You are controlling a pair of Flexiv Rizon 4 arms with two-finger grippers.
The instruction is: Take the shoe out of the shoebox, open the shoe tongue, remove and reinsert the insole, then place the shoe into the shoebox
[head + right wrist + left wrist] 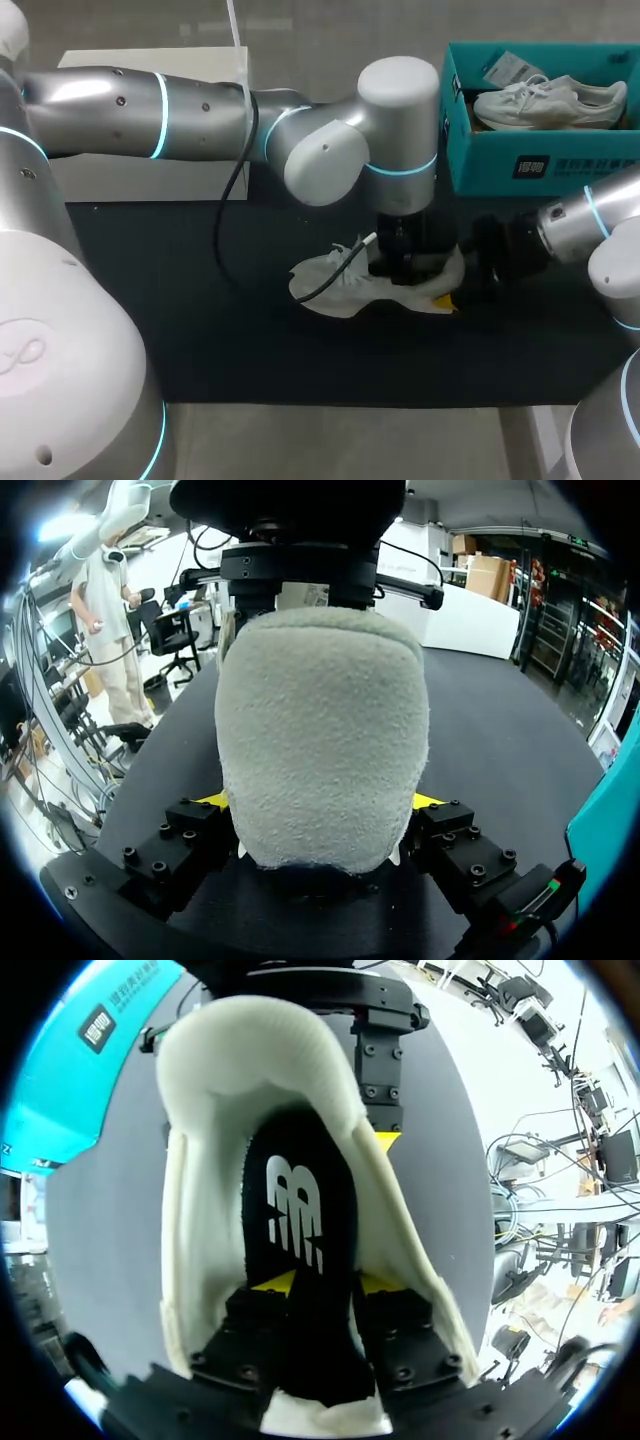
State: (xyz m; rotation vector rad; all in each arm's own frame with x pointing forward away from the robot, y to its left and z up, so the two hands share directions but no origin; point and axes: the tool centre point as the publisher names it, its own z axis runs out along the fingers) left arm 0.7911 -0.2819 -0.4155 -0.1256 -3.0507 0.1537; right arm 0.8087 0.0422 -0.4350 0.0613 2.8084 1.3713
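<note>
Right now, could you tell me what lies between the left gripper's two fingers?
The black insole, inside the white shoe; the left wrist view shows the left gripper pinching it.

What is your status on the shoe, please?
Left gripper shut on insole inside shoe. Right gripper shut on shoe's heel. Shoebox at far right, second shoe in it.

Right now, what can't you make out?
Head view: my left arm hides the opening of the shoe.
Left wrist view: the left gripper hides the toe end of the insole.
Right wrist view: the heel blocks the shoe's inside.
Head view: the shoebox is cut by the edge.
</note>
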